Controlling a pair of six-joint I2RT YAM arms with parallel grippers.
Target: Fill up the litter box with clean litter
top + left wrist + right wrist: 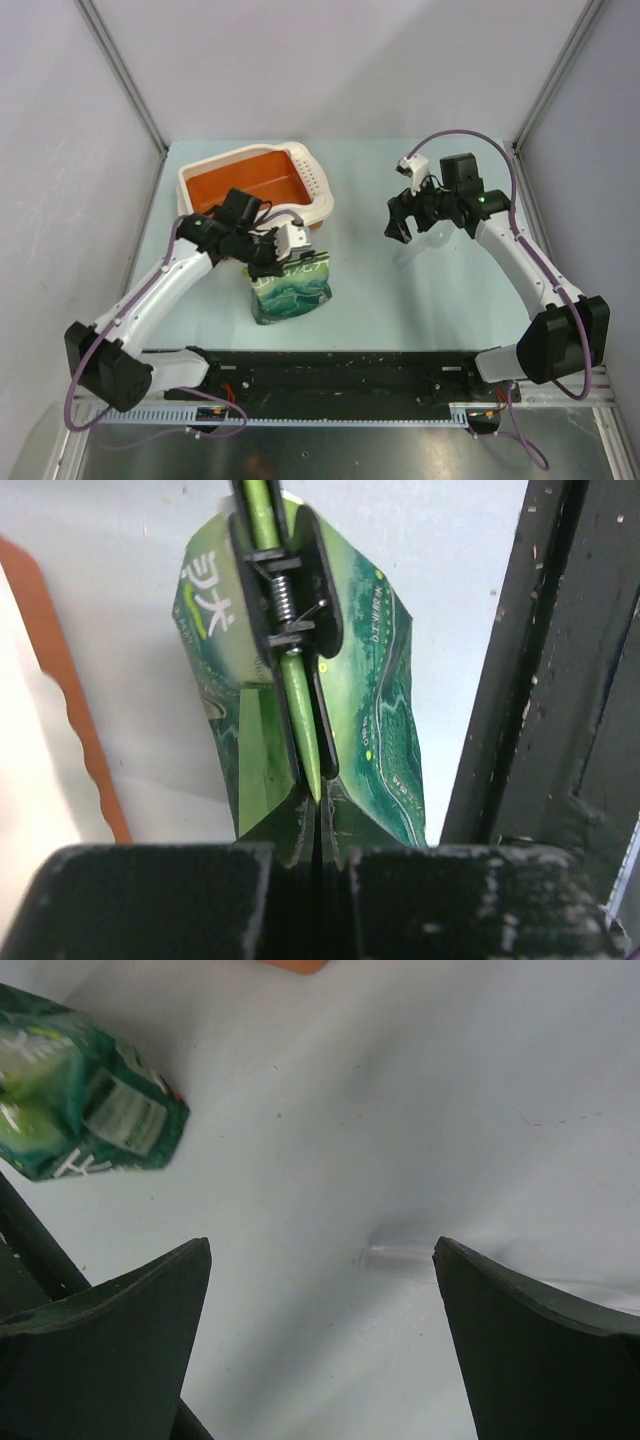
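One risk: left gripper (316, 815), clamped on green pouch's (292, 292) thin top edge, may slip, spilling short of litter box (208, 172); right gripper (322, 1252) apart.

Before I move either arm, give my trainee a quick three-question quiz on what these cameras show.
1. True or false: the left gripper has its fingers shut on the green pouch.
2. Pick one: the right gripper is A) open above the table, B) shut on the pouch, C) inside the litter box.
3. Short answer: is any litter visible in the litter box?

Key: 1 true; 2 A; 3 no, the visible orange floor is bare.
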